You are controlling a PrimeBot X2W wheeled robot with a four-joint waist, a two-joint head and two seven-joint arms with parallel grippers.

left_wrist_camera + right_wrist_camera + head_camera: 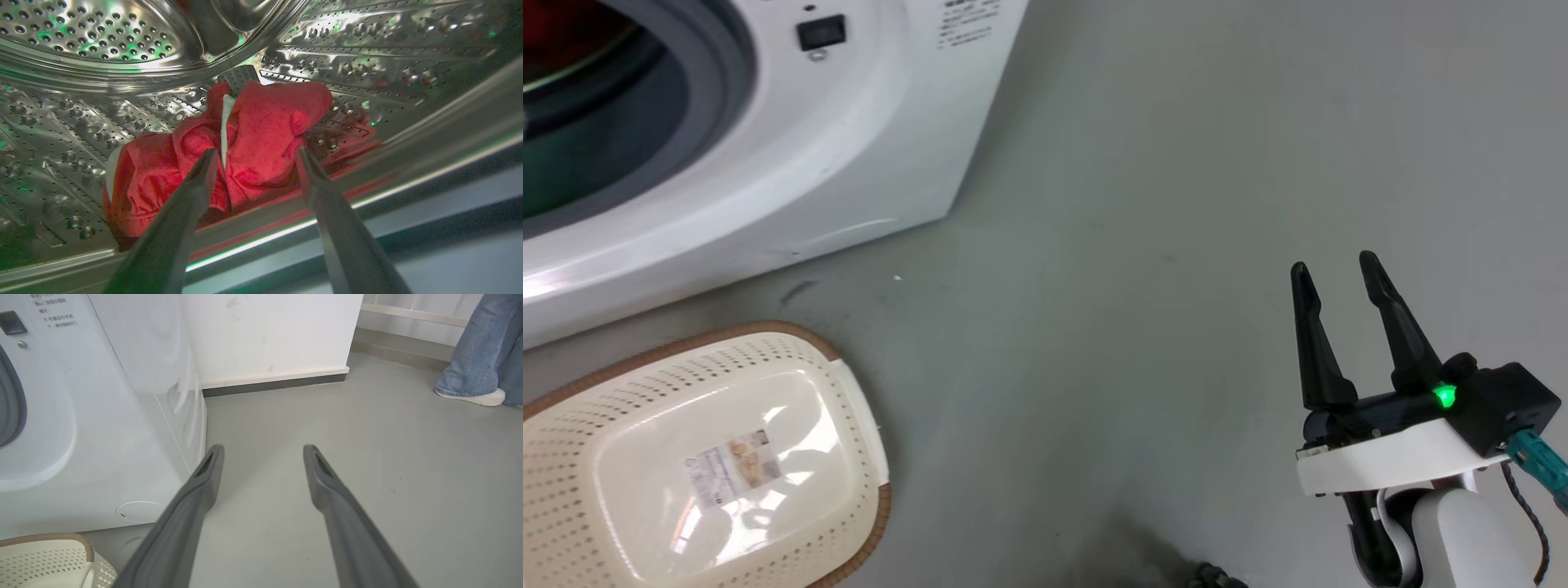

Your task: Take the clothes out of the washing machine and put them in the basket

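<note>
Left wrist view: left gripper point(256, 152) open inside the washing machine point(102, 32), facing the clothes point(265, 130). The right gripper point(1333, 263) hangs open over the floor point(1176, 163).

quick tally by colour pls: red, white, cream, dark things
red: 1, clothes in one heap
white: 1, washer
cream: 1, basket
dark: 2, left tool, right tool
total: 5

Clothes point(261, 134) lie inside the washing machine point(849, 163), basket point(768, 353) before it.
</note>
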